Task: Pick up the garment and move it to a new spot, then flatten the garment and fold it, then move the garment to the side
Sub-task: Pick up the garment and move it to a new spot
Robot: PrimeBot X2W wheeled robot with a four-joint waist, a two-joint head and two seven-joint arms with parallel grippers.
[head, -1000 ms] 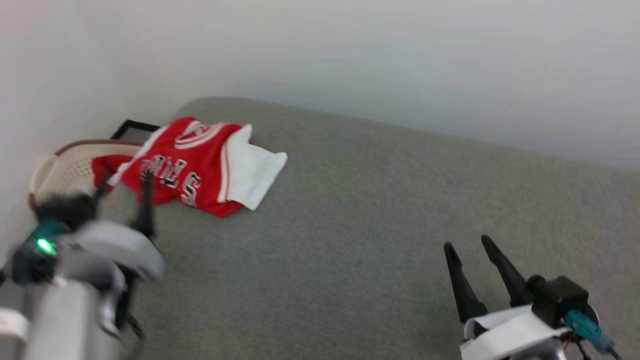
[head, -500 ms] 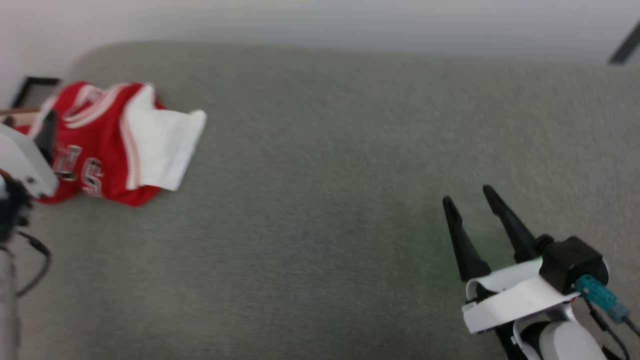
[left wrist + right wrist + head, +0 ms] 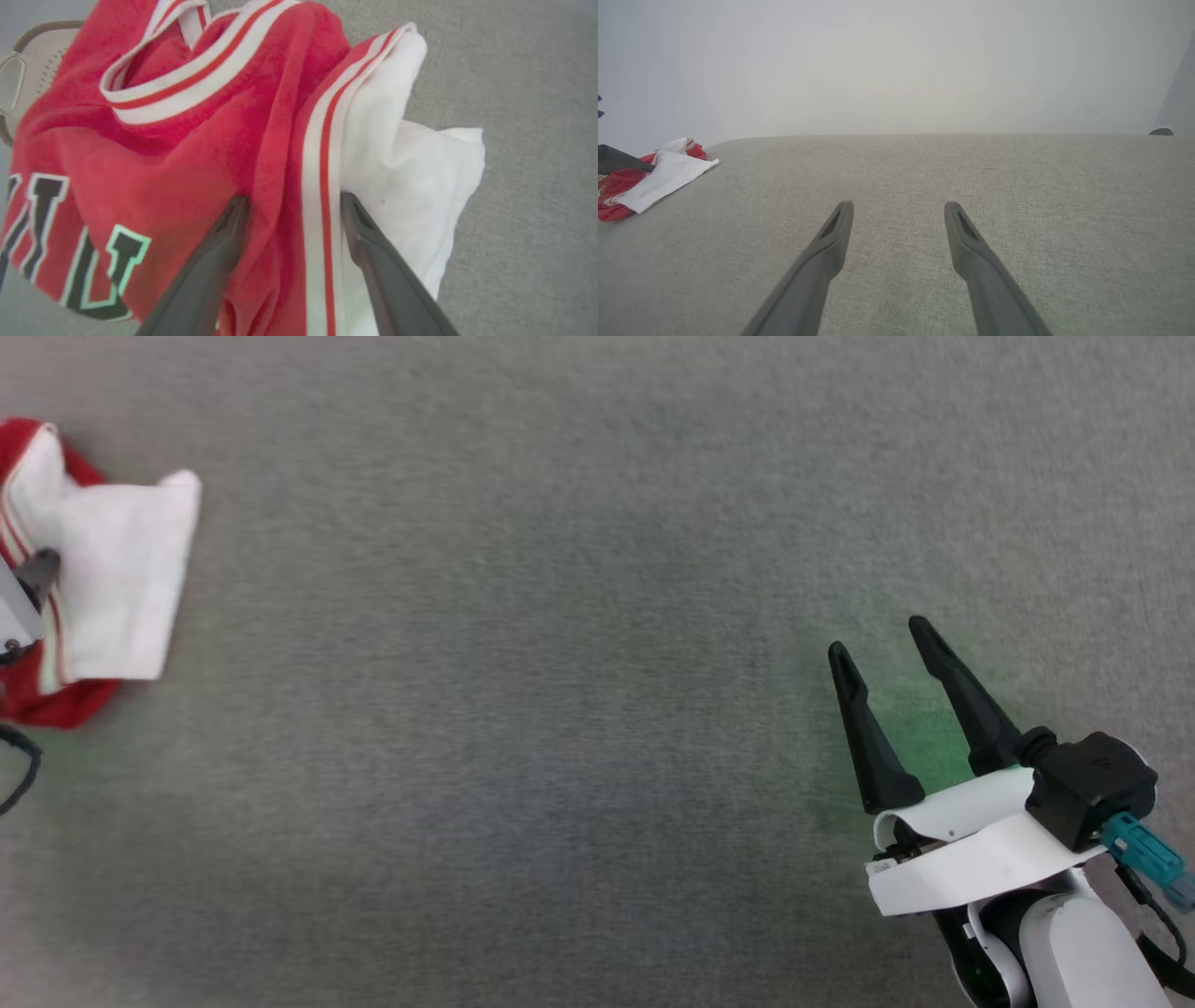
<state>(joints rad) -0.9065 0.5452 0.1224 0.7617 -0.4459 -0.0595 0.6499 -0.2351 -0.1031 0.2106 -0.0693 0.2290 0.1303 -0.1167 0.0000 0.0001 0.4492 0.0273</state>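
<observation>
The garment (image 3: pixel 187 140) is a crumpled red jersey with a white sleeve, striped trim and black lettering. It lies on the grey padded surface (image 3: pixel 560 663), at the far left of the head view (image 3: pixel 121 588). My left gripper (image 3: pixel 293 203) is open, its two fingers standing on either side of a raised fold by the striped sleeve seam. Far off on the other side, my right gripper (image 3: pixel 878 639) hangs open over bare surface with nothing between its fingers (image 3: pixel 899 205). In the right wrist view the garment (image 3: pixel 658 179) is small at the left edge.
A beige perforated basket (image 3: pixel 28 51) sits just beyond the garment. A pale wall (image 3: pixel 896 65) rises behind the surface's far edge. Wide bare grey surface stretches between the garment and my right gripper.
The head camera has swung down and to the right, so the garment now sits at the picture's left edge. My left gripper has come onto the garment. The right gripper stays open.
</observation>
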